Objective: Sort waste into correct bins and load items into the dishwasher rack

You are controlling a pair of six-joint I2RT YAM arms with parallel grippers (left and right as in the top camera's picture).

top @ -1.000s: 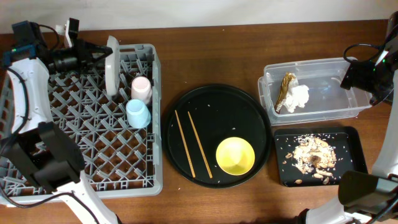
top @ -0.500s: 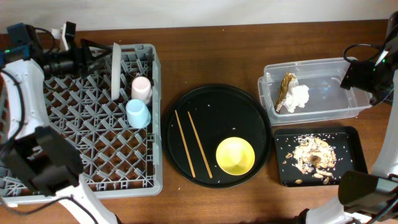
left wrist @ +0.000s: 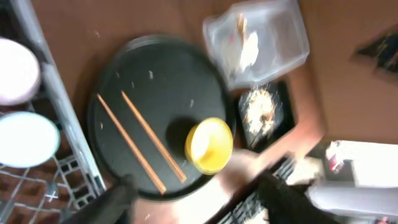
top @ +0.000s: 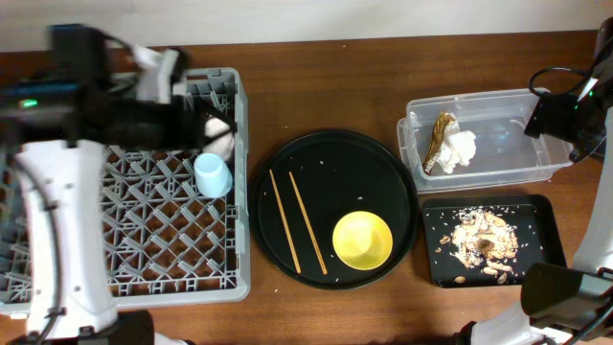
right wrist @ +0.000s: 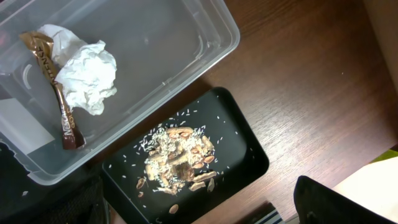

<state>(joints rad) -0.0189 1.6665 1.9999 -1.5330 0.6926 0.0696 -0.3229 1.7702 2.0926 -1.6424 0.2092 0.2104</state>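
Observation:
My left arm [top: 144, 120] is a blur over the back of the grey dishwasher rack [top: 124, 278]. My left gripper [left wrist: 199, 196] is open with nothing between its fingers. The arm hides the plate. The pink cup [top: 220, 136] and the light-blue cup [top: 212, 174] stand in the rack. Two chopsticks [top: 297, 222] and the yellow bowl [top: 362, 240] lie on the round black tray [top: 330, 158]. The white napkin [top: 460, 149] and gold-brown wrapper [top: 440, 137] are in the clear tub [top: 536, 168]. Food scraps [top: 479, 244] fill the black rectangular tray [top: 541, 216]. My right gripper [right wrist: 199, 205] hangs open over that tray's edge.
The right arm [top: 565, 115] stands by the tub's right end at the table's right edge. Bare brown wood runs between the rack, the round tray and the bins. A pale wall closes off the back.
My left arm has swung right from the rack's back left corner, over the standing plate, and its jaws have come off the plate. The right arm has not moved.

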